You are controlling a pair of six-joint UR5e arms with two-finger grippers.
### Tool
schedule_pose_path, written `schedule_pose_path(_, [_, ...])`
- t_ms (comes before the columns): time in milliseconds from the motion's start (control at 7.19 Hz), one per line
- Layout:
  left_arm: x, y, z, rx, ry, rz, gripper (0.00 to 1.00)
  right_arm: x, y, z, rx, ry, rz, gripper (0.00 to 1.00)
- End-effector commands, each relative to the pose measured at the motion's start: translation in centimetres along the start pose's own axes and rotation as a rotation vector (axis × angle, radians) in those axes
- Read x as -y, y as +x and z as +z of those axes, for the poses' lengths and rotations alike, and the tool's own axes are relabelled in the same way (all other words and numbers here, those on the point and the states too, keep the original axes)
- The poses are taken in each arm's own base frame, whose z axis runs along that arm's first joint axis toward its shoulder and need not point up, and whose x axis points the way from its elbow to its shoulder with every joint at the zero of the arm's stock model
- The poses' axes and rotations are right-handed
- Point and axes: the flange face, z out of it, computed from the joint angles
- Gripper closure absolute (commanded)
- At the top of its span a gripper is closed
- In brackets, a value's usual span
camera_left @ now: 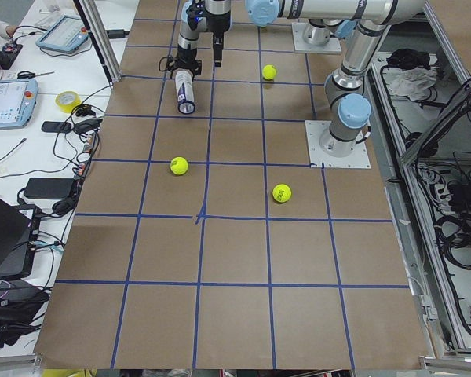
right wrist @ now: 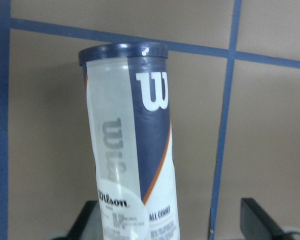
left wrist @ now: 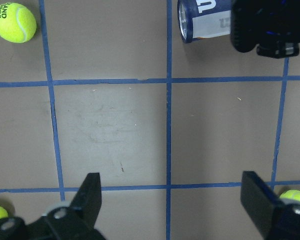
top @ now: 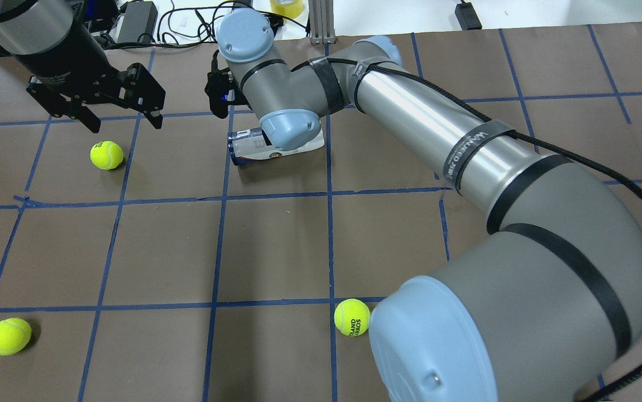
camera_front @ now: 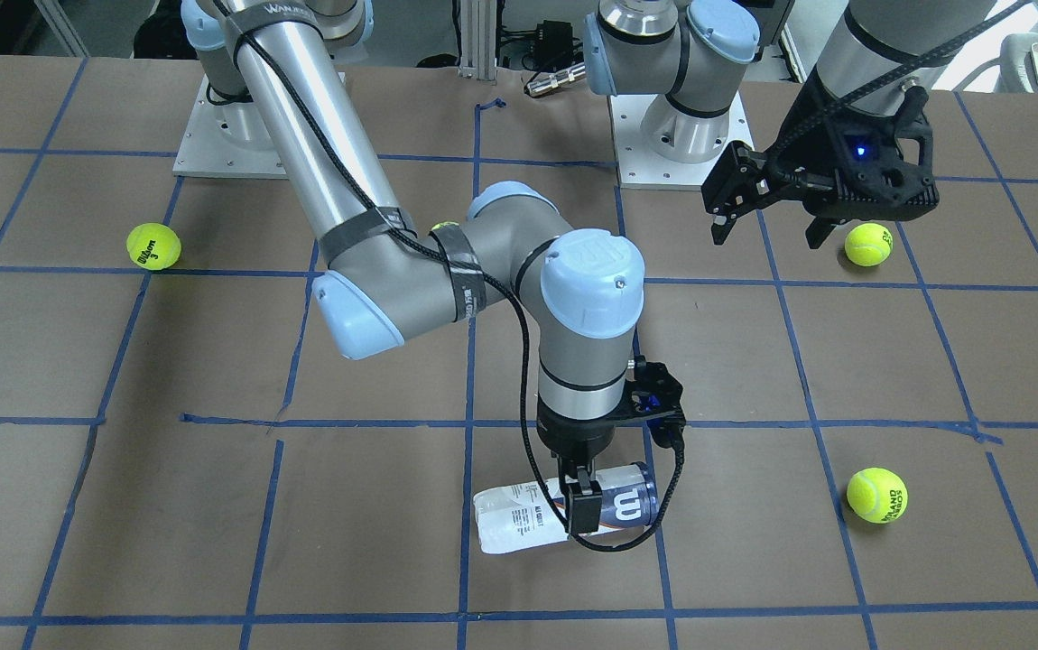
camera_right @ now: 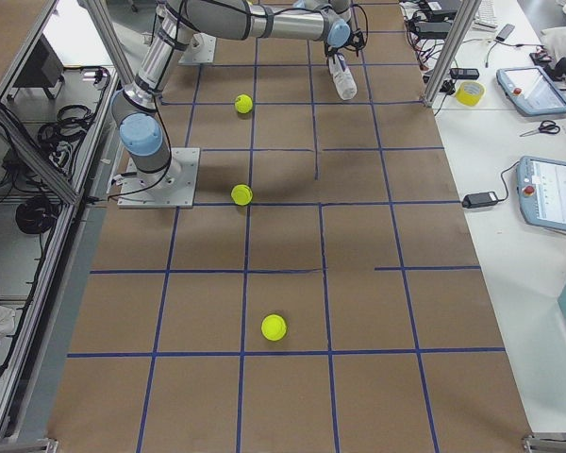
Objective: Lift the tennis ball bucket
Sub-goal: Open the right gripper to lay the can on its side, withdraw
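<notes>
The can (camera_front: 519,522) lies on its side on the table (camera_front: 212,506), about midway along it and on the side far from the robot's bases. Its dark-rimmed end points to the robot's left and rests beside a blue tape line (camera_front: 666,578). In the front view the right gripper (camera_front: 583,504) points down at a slight tilt over the can, with one finger in front of the label. In the overhead view the wrist hides this. Only the right wrist camera shows the spread. Its fingers (right wrist: 257,220) stand wide, one just beside the can's edge and the other clear of it, so nothing is clamped. The left gripper (camera_front: 765,233) hangs high over the left side with its jaws wide, and its own camera shows bare table between them. The middle ball (camera_front: 444,227) barely peeks from behind the right elbow in the front view but sits plain in the overhead one. The left ball (camera_front: 876,494) lies well apart from the can. The side views show bare paper between the can and the table's far edge.
</notes>
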Motion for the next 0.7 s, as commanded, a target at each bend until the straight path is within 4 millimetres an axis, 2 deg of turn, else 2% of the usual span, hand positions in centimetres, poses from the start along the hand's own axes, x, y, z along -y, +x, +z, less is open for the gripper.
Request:
schedule_pose_path(0, [0.3, -0.4, 0.2, 0.003, -0.001, -0.007, 0.0, -8.7, 0.6, -10.1, 0.005, -0.045, 0.14, 0.0])
schedule_pose_path(139, [0.7, -0.5, 0.4, -0.001, 0.002, -0.01, 0.0, -14.0, 0.2, -13.9, 0.018, -0.063, 0.239, 0.0])
schedule_pose_path(278, [1.1, -1.2, 0.9, -0.006, -0.006, -0.022, 0.0, -18.4, -1.1, -17.6, 0.024, -0.082, 0.344, 0.0])
schedule_pose_path(417, [1.8, -3.0, 2.1, -0.022, -0.028, -0.048, 0.0, -21.4, -3.3, -20.4, 0.035, -0.099, 0.514, 0.0])
schedule_pose_path(557, [2.1, -3.5, 2.8, -0.051, -0.025, -0.059, 0.0, -23.4, -5.5, -21.9, 0.062, -0.122, 0.629, 0.0])
